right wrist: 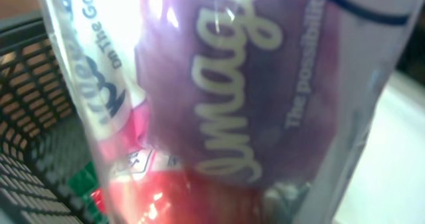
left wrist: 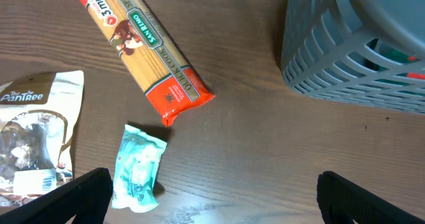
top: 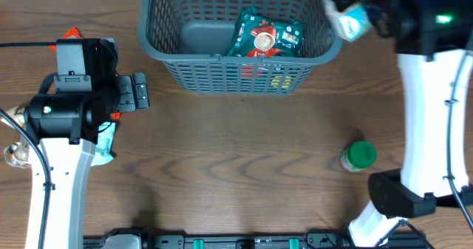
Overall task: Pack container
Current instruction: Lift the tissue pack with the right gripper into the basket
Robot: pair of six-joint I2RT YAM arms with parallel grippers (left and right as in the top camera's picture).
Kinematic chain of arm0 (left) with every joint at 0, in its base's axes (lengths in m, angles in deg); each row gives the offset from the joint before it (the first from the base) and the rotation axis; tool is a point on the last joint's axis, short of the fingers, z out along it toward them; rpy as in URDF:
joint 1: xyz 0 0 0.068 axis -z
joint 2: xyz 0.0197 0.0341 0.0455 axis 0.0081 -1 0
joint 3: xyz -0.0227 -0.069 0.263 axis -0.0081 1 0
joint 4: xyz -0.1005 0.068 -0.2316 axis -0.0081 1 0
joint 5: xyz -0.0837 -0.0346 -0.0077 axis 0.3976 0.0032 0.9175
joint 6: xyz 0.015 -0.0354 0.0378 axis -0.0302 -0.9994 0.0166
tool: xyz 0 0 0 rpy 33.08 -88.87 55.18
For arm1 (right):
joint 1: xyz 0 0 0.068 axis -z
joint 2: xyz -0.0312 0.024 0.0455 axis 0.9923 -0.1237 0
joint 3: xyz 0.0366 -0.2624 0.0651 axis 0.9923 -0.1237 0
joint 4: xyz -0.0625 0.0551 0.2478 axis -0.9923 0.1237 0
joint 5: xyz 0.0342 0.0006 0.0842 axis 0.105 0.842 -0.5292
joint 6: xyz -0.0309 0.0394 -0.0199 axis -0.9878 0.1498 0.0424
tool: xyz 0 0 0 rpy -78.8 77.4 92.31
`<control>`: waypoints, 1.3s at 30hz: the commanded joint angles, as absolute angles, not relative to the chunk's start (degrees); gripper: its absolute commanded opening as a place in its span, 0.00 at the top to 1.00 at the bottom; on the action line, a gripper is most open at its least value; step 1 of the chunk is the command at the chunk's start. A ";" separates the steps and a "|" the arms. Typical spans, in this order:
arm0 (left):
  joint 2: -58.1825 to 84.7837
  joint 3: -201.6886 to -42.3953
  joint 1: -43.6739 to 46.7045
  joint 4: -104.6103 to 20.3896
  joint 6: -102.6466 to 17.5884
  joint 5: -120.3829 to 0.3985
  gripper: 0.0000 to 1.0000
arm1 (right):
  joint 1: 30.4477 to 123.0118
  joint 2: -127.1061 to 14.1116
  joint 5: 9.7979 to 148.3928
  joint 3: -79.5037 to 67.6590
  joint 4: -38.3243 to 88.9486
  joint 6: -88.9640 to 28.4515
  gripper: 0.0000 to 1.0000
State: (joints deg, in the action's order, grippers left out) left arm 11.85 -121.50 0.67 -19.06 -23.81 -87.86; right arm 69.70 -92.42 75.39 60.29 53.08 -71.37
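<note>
The dark grey slatted container [top: 166, 46] stands at the back middle of the table with a green and red snack packet [top: 266, 36] inside. My right gripper [top: 340, 9] is at the container's right rim, shut on a pouch [top: 352, 23]. In the right wrist view this purple and red pouch [right wrist: 219, 98] fills the frame and hides the fingers, with the container wall [right wrist: 30, 124] at the left. My left gripper [left wrist: 229, 204] is open and empty, high over the table left of the container [left wrist: 345, 58].
A red and green pasta packet [left wrist: 149, 54], a small teal packet [left wrist: 137, 167] and a clear PanTree bag [left wrist: 30, 144] lie by the left gripper. A green-lidded jar [top: 359, 157] stands at the right front, near the right arm's base [top: 399, 193].
</note>
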 commanded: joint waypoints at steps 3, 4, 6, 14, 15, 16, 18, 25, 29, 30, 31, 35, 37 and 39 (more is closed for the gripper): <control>11.52 -122.22 0.41 -18.67 -22.83 -88.30 0.01 | 63.65 -95.54 76.40 61.47 49.80 -84.18 0.99; 11.52 -122.22 0.41 -18.67 -22.83 -88.30 0.01 | 62.93 -96.77 76.40 61.47 49.91 -84.77 0.99; 11.52 -122.22 0.41 -18.67 -22.83 -88.30 0.02 | 62.14 -99.13 76.40 61.47 50.13 -85.10 0.99; 11.52 -122.22 0.41 -18.67 -22.83 -88.30 0.01 | 59.95 -109.47 76.61 61.47 56.03 -96.57 0.99; 11.52 -122.22 0.41 -18.67 -22.83 -88.30 0.01 | 59.76 -110.67 76.61 61.47 56.56 -97.49 0.99; 11.52 -122.22 0.41 -18.67 -22.83 -88.30 0.02 | 59.58 -111.50 76.61 61.47 56.78 -97.58 0.99; 11.52 -122.22 0.41 -18.60 -22.83 -88.30 0.01 | 59.30 -112.77 76.33 61.47 57.10 -97.60 0.99; 11.52 -122.22 0.41 -18.52 -22.83 -88.28 0.01 | 58.86 -117.16 76.35 61.47 62.02 -99.52 0.99; 11.52 -122.22 0.41 -18.52 -22.83 -88.28 0.01 | 58.84 -119.98 76.37 61.47 64.95 -99.52 0.99; 11.52 -122.22 0.41 -18.52 -22.83 -88.30 0.01 | 58.84 -120.64 76.37 61.47 65.67 -99.52 0.99; 11.52 -122.22 0.41 -18.52 -22.83 -88.28 0.01 | 58.84 -121.16 76.35 61.45 66.24 -99.50 0.99; 11.52 -122.22 0.41 -18.38 -22.83 -88.28 0.01 | 58.69 -121.82 76.35 61.41 66.89 -99.24 0.86; 11.52 -122.22 0.41 -18.19 -22.83 -88.30 0.01 | 58.58 -121.75 76.35 61.43 66.85 -99.24 0.45; 11.52 -122.22 0.41 -18.03 -22.83 -88.28 0.02 | 58.53 -121.69 76.35 61.43 66.92 -99.24 0.28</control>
State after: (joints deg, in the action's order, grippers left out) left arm 11.85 -121.50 0.65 -18.34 -23.81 -87.86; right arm 59.36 -122.63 76.86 60.38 66.89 -98.80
